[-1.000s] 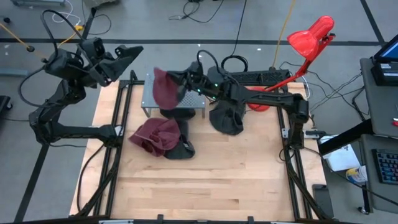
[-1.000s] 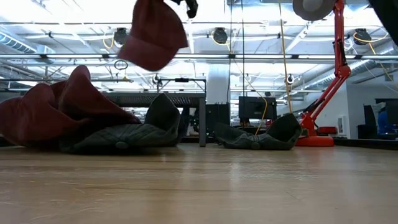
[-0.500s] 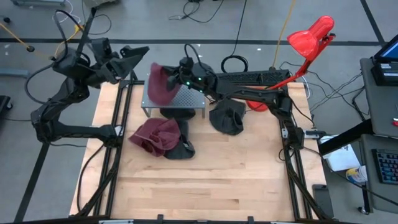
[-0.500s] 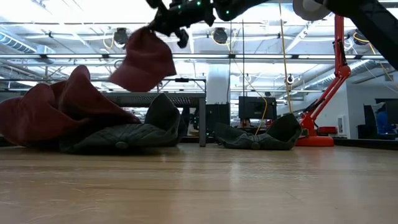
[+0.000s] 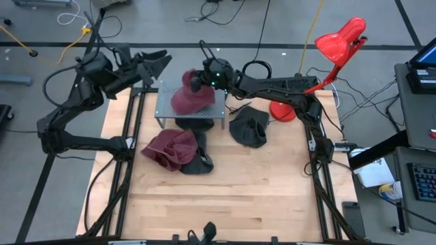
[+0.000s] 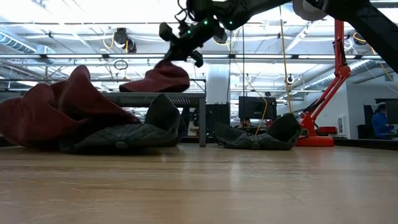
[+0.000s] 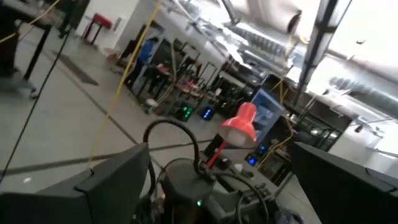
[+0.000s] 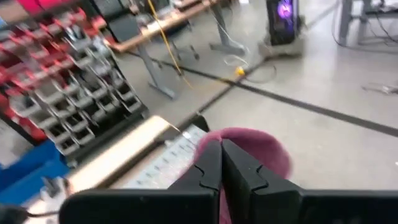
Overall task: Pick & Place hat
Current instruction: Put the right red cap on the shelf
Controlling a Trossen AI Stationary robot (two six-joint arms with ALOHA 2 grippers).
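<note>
Right gripper [image 8: 221, 163]: two dark fingers pressed together, lower centre of frame, tips pinching the near edge of the maroon hat.
Maroon hat [image 8: 261, 149]: rounded crown, centre frame, just behind the fingertips.
Perforated grey rack [image 8: 168, 158]: pale surface left of centre, under the hat's edge.
Red and dark parts bins [image 8: 56, 81]: shelving, upper left.
Yellow cable [image 8: 165, 40]: upper centre, slanting to the floor.
Grey floor with dark line [image 8: 323, 106]: right side.

A dark red hat [image 5: 191, 100] lies crown up on the small metal stand [image 5: 163, 109], pinched at its back edge. More hats, red [image 5: 170, 147] and dark grey [image 5: 248, 128], lie on the tabletop [image 5: 225, 197].
</note>
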